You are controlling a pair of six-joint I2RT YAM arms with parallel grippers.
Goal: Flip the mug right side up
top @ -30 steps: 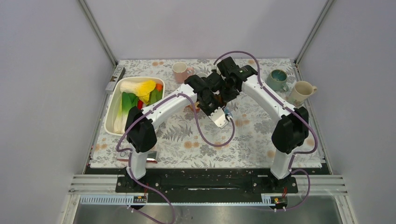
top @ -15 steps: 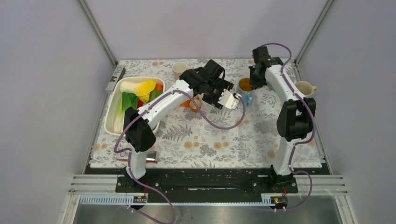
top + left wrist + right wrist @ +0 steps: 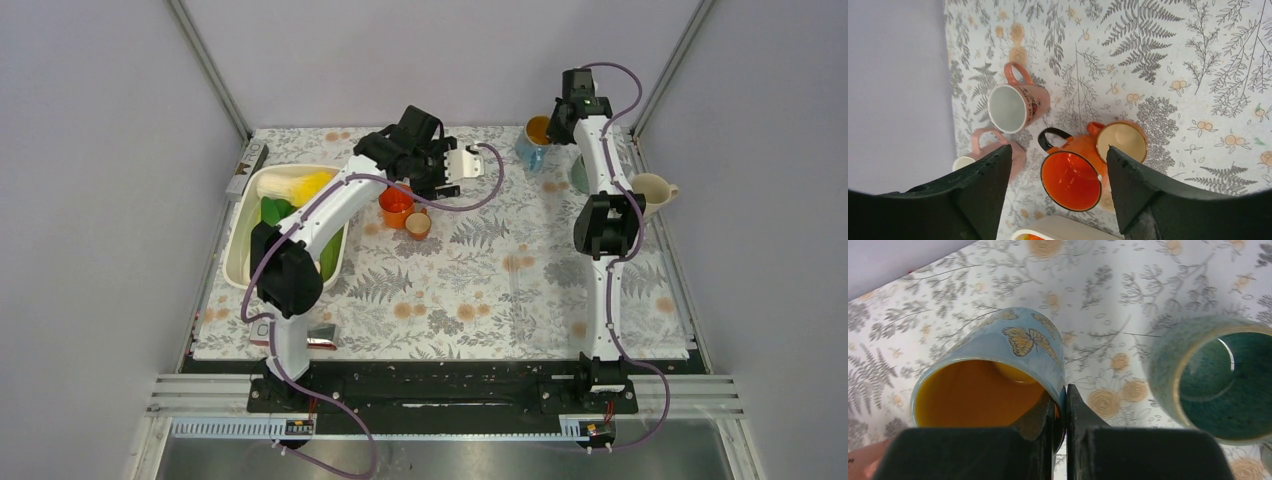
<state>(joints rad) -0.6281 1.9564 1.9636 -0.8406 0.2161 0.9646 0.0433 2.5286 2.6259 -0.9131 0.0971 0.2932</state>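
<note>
Jaws of the right gripper [image 3: 1061, 396] pinched the rim of the blue butterfly mug [image 3: 998, 347], one finger inside and one outside, its mouth facing back along the fingers. Teal mug [image 3: 1213, 375] stood just beside them. Left gripper [image 3: 1057, 152] jaws stood spread, orange mug [image 3: 1070, 180] below the gap, apart from both.

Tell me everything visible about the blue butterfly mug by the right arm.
The blue butterfly mug looks like glazed ceramic: pale blue outside with a yellow-orange butterfly print, mustard-orange inside, empty. The right gripper pinches its rim, jaws shut with one inside the wall and one outside. Its mouth faces toward the wrist camera. It is near the far edge of the tablecloth, beside a teal mug but apart from it. Its blue handle shows on the side toward the front of the table; whether its base rests on the cloth cannot be told.
</note>
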